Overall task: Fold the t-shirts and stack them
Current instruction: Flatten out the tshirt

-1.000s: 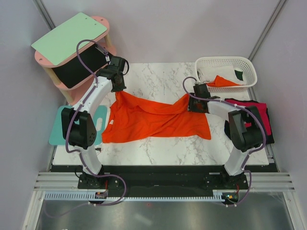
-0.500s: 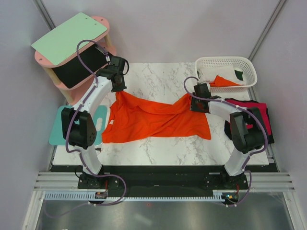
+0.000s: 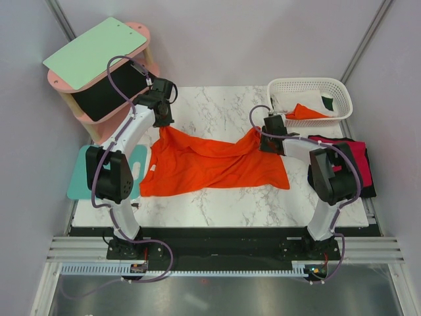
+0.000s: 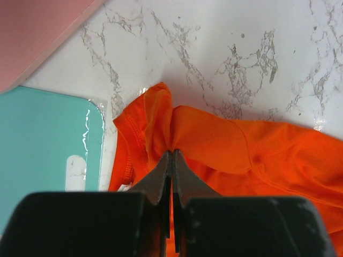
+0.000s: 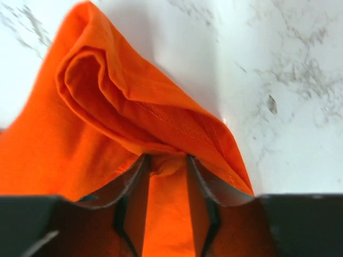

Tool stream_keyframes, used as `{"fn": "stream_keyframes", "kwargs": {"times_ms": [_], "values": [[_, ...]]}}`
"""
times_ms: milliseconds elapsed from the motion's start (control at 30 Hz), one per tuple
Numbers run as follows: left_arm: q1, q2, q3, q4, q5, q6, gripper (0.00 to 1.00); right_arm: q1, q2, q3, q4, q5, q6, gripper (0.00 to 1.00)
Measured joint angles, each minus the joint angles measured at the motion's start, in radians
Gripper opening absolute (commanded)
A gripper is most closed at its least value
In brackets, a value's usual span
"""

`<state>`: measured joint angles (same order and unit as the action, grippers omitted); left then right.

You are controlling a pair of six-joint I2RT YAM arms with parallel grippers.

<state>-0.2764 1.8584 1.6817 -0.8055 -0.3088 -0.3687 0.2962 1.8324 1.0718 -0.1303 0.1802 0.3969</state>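
Observation:
A bright orange t-shirt (image 3: 217, 164) lies spread across the marble table, stretched between both grippers. My left gripper (image 3: 162, 122) is shut on its far left corner by the sleeve, and the pinched fold (image 4: 171, 152) rises to a small peak. My right gripper (image 3: 260, 139) is at the shirt's far right corner, where the cloth is bunched up. In the right wrist view the right gripper (image 5: 167, 158) has its fingers (image 5: 136, 182) apart, with orange cloth (image 5: 107, 107) filling the gap and a hem fold draped over the tips. More t-shirts, red and black, lie stacked at the right edge (image 3: 352, 158).
A white lattice basket (image 3: 309, 83) at the back right holds white, orange and dark green cloth. A teal mat (image 3: 79, 174) lies at the left edge. A pink shelf unit with a mint board (image 3: 95, 49) and a black cloth (image 3: 108, 95) stands at the back left.
My right gripper's jaws have narrowed around the cloth, and it has shifted slightly left with the corner. The left gripper has held still.

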Motion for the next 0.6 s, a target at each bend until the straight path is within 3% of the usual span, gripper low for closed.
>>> {"fn": "stream_keyframes", "kwargs": {"times_ms": [33,133,533,600], "values": [[0.000,0.000,0.000,0.000,0.000,0.000,0.02,0.000,0.002,-0.001,0.014,-0.005,0.000,0.25],[0.000,0.000,0.000,0.000,0.000,0.000,0.02,0.000,0.002,-0.007,0.080,-0.032,0.003,0.12],[0.000,0.031,0.027,-0.001,0.003,0.000,0.02,0.000,-0.109,-0.055,0.156,-0.043,0.019,0.03],[0.000,0.065,0.065,-0.003,0.005,0.000,0.09,0.000,-0.134,-0.056,0.172,-0.039,0.019,0.02]]}}
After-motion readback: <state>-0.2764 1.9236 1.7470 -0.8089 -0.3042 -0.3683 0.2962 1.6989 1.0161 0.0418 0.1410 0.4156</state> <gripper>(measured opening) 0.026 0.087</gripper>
